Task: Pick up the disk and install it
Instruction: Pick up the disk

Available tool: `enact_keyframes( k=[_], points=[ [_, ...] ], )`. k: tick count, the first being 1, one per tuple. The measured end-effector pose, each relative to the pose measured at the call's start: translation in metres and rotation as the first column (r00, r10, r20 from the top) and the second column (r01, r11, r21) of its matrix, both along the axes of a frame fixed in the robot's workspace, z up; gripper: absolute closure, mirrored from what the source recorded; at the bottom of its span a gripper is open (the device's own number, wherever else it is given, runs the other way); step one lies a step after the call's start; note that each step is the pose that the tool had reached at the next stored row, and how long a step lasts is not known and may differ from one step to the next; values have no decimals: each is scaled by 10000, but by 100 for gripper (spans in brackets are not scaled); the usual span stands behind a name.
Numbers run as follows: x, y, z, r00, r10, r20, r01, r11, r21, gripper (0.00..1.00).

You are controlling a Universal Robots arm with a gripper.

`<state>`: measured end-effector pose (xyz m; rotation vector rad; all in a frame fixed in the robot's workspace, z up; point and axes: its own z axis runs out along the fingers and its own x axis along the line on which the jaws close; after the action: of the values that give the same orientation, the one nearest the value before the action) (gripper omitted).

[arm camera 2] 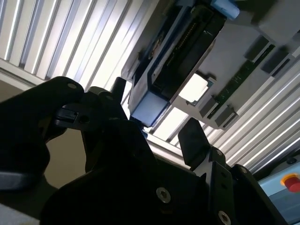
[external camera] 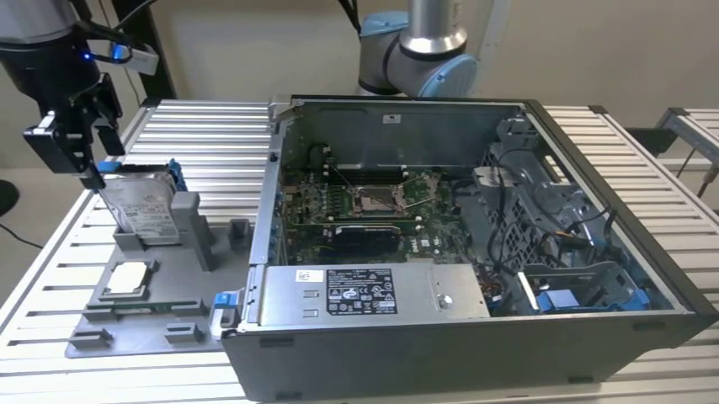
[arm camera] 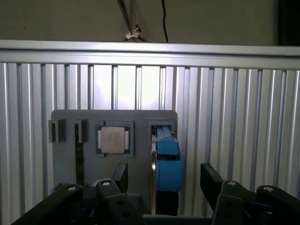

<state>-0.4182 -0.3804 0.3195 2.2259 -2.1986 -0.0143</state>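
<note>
The disk point(external camera: 146, 209) stands on edge in a slot of the grey holder plate point(external camera: 141, 332), at the exterior view's left. It is silver-grey with a white label and a blue bracket point(external camera: 171, 174) along its edge. My gripper point(external camera: 94, 175) hangs just over the disk's top end. In both wrist views the black fingers point(arm camera: 120, 175) are spread wide, with the disk's blue bracket end point(arm camera: 168, 161) between them and untouched. The second wrist view shows the same blue end point(arm camera 2: 147, 108) lying between the two fingers point(arm camera 2: 191, 136). The gripper point(arm camera: 164, 180) is open and holds nothing.
A small square silver chip point(external camera: 127, 279) lies on the holder plate near the disk. The open computer case point(external camera: 528, 118) stands at the exterior view's right, with a motherboard point(external camera: 371, 202), a silver power supply box point(external camera: 359, 290) and a blue-trimmed bay point(external camera: 575, 299). The table is ribbed aluminium point(external camera: 202, 143).
</note>
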Motion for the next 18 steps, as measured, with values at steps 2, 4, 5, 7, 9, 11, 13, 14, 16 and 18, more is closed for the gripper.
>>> enact_keyframes(
  k=[2, 4, 5, 7, 9, 11, 13, 14, 16, 18],
  points=[
    [1, 8, -30, 10000, 1, 0, -1, 10000, 0, 0],
    [2, 16, -62, 10000, 1, -1, -1, 10000, -1, 0],
    [2, 19, -78, 10000, 0, -1, 0, 10000, -1, 0],
    [3, 24, -113, 10000, 2, 0, -2, 10000, -1, 0],
    [4, 26, -150, 10000, 2, -1, -2, 10000, -1, 0],
    [4, 27, -186, 10000, 2, -1, -2, 10000, -1, 0],
    [4, 27, -223, 10000, 2, 1, -2, 10000, 0, 0],
    [4, 27, -241, 10000, 2, 0, -2, 10000, 0, 0],
    [4, 28, -277, 10000, 1, -1, -1, 10000, -1, 0],
    [4, 28, -313, 10000, 2, 0, -2, 10000, 0, 0]
  ],
)
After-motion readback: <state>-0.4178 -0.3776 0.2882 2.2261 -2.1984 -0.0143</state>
